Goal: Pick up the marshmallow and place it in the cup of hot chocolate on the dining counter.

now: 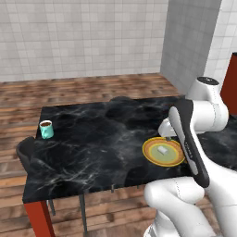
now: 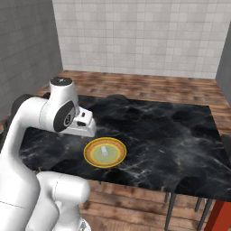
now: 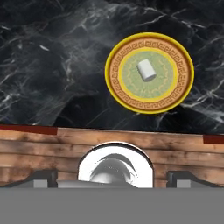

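The marshmallow (image 3: pixel 146 70) is a small white cylinder lying on its side in the middle of a yellow, orange-rimmed plate (image 3: pixel 183 89), near the front edge of the dining counter (image 1: pixel 92 152). The marshmallow (image 1: pixel 162 150) and the marshmallow (image 2: pixel 103 151) show in both base views too. The cup of hot chocolate (image 1: pixel 46 129), a teal mug with brown liquid, stands at the counter's far left edge. My gripper (image 3: pixel 112 178) hangs above the counter's front edge, short of the plate, open and empty, its fingertips (image 3: pixel 41 177) set wide apart.
The plate (image 1: pixel 152 159) sits ahead and to the right of my hand, with bare black marble across the stretch to the mug. Dark chairs stand at the left end (image 1: pixel 25 150) and the far side (image 1: pixel 122 99). A red cabinet (image 1: pixel 231 83) rises at the right.
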Available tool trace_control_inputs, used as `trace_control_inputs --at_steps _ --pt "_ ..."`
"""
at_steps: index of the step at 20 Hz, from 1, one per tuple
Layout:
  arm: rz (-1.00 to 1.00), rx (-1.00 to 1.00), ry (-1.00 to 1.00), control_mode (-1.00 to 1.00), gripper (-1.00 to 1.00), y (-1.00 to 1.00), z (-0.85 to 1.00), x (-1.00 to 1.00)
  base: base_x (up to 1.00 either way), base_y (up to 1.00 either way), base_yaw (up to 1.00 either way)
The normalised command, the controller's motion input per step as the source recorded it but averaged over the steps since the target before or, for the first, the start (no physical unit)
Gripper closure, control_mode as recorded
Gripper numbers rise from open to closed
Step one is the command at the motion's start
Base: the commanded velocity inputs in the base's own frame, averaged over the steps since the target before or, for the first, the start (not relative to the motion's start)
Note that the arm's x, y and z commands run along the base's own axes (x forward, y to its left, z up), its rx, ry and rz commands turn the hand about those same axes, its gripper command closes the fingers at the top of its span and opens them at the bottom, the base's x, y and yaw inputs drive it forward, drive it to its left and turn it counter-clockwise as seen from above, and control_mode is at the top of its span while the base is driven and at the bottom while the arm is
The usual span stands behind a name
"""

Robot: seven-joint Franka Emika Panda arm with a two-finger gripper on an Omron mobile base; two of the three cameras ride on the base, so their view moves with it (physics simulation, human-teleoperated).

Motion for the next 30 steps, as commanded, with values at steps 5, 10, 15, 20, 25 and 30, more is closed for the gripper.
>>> trace_control_inputs --at_steps 5,10,15,20,25,30 --pt "0.0 0.0 0.06 -1.0 -1.0 -0.19 -0.4 -0.01 0.0 0.0 0.0" --pt "0.0 0.0 0.01 -1.0 -1.0 -0.1 -0.35 0.0 0.0 0.0 0.0" --pt "0.0 0.0 0.02 -1.0 -1.0 -0.12 -0.31 0.03 0.0 0.0 0.0" --pt "0.0 0.0 0.03 -1.0 -1.0 -0.14 -0.25 0.12 0.0 0.0 0.0" --pt "0.0 0.0 0.01 -1.0 -1.0 -0.06 -0.14 0.2 0.0 0.0 0.0" --pt "0.0 0.0 0.0 -1.0 -1.0 0.0 -0.1 0.18 0.0 0.0 0.0"
